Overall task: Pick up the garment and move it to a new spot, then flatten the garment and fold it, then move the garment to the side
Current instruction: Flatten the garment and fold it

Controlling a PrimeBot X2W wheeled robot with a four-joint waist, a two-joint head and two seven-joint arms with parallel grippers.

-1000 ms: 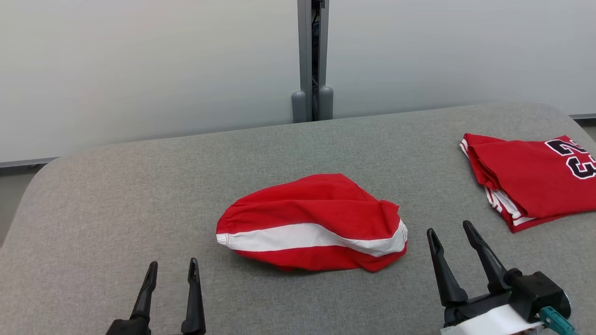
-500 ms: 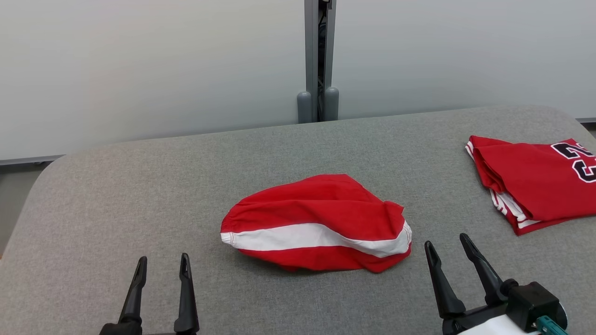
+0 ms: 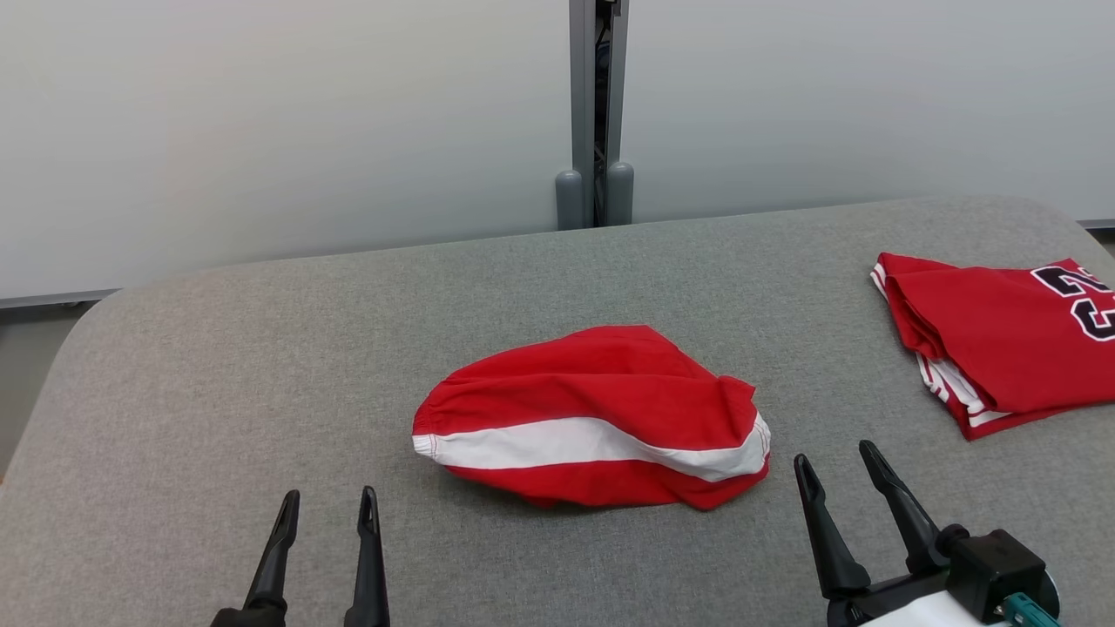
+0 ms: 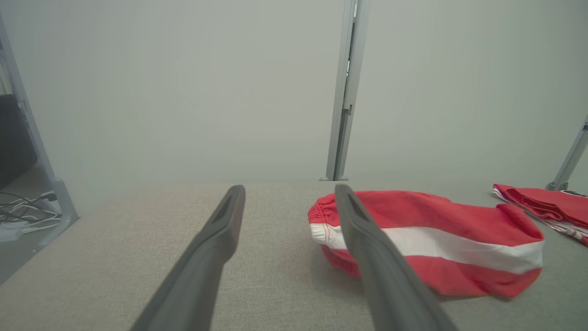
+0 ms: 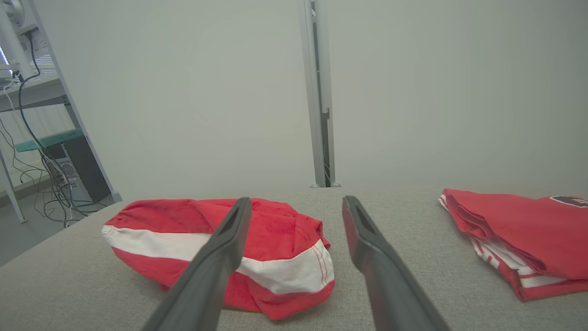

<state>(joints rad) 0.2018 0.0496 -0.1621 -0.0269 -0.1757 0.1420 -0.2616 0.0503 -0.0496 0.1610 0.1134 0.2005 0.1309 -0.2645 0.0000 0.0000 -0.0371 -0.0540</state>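
The garment (image 3: 592, 418) is a crumpled red piece with a broad white stripe, lying in a heap at the middle of the grey padded table (image 3: 261, 348). My left gripper (image 3: 329, 493) hovers open near the front edge, to the garment's left and apart from it. In the left wrist view the left gripper (image 4: 289, 188) is empty, with the garment (image 4: 436, 239) just behind its right finger. My right gripper (image 3: 834, 453) stands open just off the garment's right end. The right wrist view has the garment (image 5: 161, 220) behind the left finger of the right gripper (image 5: 297, 199).
A folded red jersey (image 3: 1002, 340) with black numbers lies at the table's right edge, also seen as the jersey (image 5: 519, 230) and the jersey (image 4: 542, 202). A pale wall with a grey post (image 3: 597, 104) stands behind the table. Cables and a rack (image 5: 46, 138) sit off to the left.
The head view shifted slightly at first. My left gripper drifted left and then back right near the front edge. The garment has stayed put, and the right gripper came down slightly at first.
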